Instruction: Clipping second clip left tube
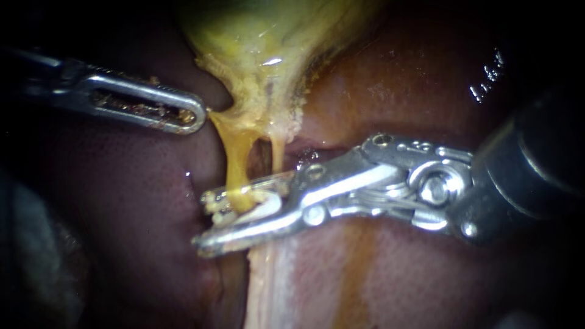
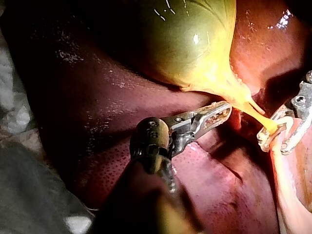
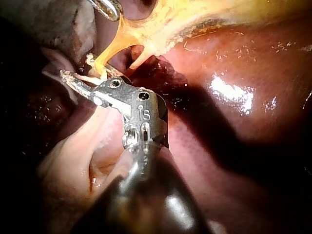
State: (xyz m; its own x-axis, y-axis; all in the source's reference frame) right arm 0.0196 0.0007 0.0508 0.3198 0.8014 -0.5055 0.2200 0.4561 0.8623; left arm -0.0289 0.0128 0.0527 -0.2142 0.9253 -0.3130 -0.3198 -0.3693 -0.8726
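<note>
Reaching in from 3 o'clock in the endoscope view, the right instrument (image 1: 204, 219) has its tip near the middle. Its two jaws stand a little apart and hold a white clip (image 1: 266, 206) between them, one jaw on each side of it. The left tube (image 1: 236, 161) is yellow and thick. It runs down from the gallbladder (image 1: 268, 49) at 12 o'clock and goes right into the clip, so the clip sits around it, with a jaw behind and a jaw in front. Nobody could tell from here if the clip is squeezed all the way closed. Just beside this tube, toward 3 o'clock, is the right tube (image 1: 277, 152). It is thin and pale, and it goes down behind the upper jaw. The left instrument (image 1: 194, 116) comes in from 9 o'clock. Its jaws are pressed together on the edge of the gallbladder's narrow end, and the yellow tissue is pulled out to a point there. Dark red liver (image 1: 390, 79) lies all around. A pale strip (image 1: 268, 286) of tissue runs from under the right instrument toward 6 o'clock. In the left wrist view, the toothed jaw of the left instrument touches the yellow narrow end of the gallbladder, and the clip shows just ahead of it, looped around the tube. In the right wrist view, the right instrument points at the two tubes with the clip at its tip, and the tip of the left instrument is just beyond them.
</note>
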